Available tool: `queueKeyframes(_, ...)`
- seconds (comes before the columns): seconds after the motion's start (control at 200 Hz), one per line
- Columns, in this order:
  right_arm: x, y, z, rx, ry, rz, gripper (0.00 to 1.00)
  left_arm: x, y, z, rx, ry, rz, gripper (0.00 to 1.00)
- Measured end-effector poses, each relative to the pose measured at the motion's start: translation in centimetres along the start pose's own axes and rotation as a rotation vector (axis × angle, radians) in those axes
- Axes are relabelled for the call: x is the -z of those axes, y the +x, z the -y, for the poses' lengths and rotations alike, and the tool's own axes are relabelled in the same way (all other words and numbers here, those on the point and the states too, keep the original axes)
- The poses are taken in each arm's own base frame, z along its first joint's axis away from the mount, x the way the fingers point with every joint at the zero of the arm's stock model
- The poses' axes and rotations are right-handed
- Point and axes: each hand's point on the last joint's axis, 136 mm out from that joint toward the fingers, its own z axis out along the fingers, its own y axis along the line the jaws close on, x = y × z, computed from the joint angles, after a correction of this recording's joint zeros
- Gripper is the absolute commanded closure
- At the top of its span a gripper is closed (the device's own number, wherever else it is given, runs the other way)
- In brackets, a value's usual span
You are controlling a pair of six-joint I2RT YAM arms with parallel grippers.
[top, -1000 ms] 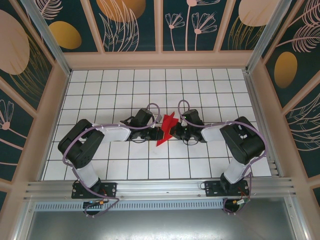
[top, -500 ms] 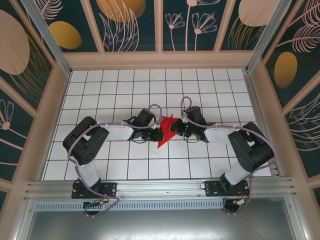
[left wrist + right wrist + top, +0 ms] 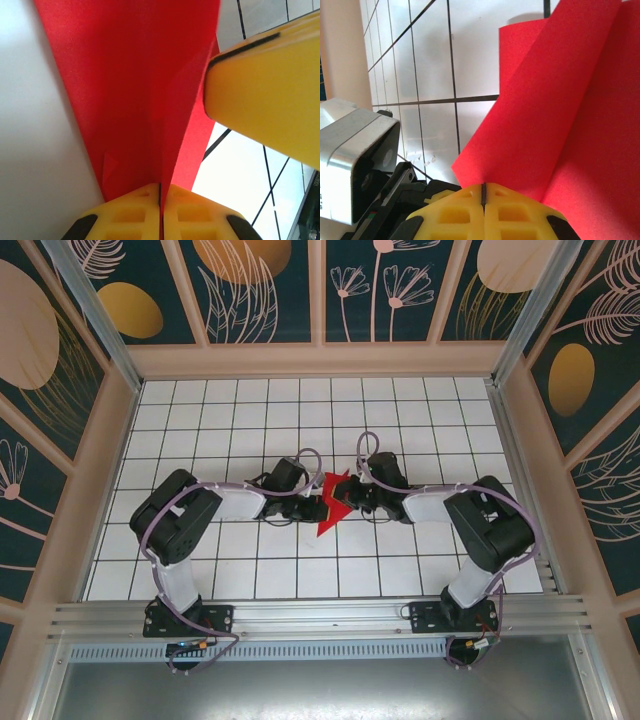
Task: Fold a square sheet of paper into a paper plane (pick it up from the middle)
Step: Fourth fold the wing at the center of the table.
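Observation:
The folded red sheet of paper (image 3: 333,508) is held up over the middle of the tiled table (image 3: 250,420), a layered shape with a pointed lower end. My left gripper (image 3: 310,503) is shut on its left side. In the left wrist view the red paper (image 3: 130,85) rises from between the closed yellow pads, where that gripper (image 3: 161,189) pinches a fold. My right gripper (image 3: 351,498) is shut on the paper's right side. In the right wrist view the sheet (image 3: 560,110) fans out from that closed gripper (image 3: 483,189). A right fingertip (image 3: 265,95) presses near the paper.
The left arm's grey and black wrist housing (image 3: 355,160) sits close beside the right gripper. Both arms' elbows (image 3: 175,515) (image 3: 490,525) bend over the near tiles. Patterned walls (image 3: 320,290) and an aluminium rail (image 3: 320,615) enclose the table.
Both grippers have stayed shut on the paper. The arms' elbows have shifted slightly and the paper has stayed about where it was.

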Motion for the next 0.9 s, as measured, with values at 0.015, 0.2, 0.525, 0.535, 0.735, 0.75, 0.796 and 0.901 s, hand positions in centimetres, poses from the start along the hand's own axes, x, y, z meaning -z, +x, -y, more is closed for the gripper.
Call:
queueKeyframes(0.015, -0.03, -0.02, 0.03, -0.001, 0.001, 0.001, 0.99, -0.01, 0.00, -0.03, 0.002, 0.002, -0.001, 0.90)
queueKeyframes(0.2, -0.31, -0.44, 0.34, -0.005, 0.018, 0.015, 0.99, -0.04, -0.10, 0.10, 0.013, 0.034, -0.008, 0.90)
queueKeyframes(0.525, -0.40, -0.85, -0.02, -0.001, 0.017, 0.021, 0.98, 0.04, -0.26, 0.03, 0.066, 0.094, -0.027, 0.89)
queueKeyframes(0.535, -0.40, -0.84, -0.02, -0.001, 0.017, 0.021, 0.98, 0.02, -0.23, 0.05, 0.067, 0.096, -0.029, 0.89)
queueKeyframes(0.735, -0.68, -0.69, 0.48, -0.007, 0.032, 0.011, 0.98, -0.06, -0.26, 0.19, 0.084, 0.122, -0.040, 0.88)
queueKeyframes(0.75, -0.69, -0.67, 0.50, -0.008, 0.033, 0.010, 0.98, -0.06, -0.27, 0.19, 0.086, 0.123, -0.041, 0.88)
queueKeyframes(0.796, -0.70, -0.67, 0.52, -0.009, 0.034, 0.010, 0.98, -0.07, -0.28, 0.22, 0.089, 0.127, -0.042, 0.89)
queueKeyframes(0.901, -0.70, -0.68, 0.50, -0.009, 0.034, 0.009, 0.98, -0.14, -0.31, 0.30, 0.095, 0.135, -0.046, 0.89)
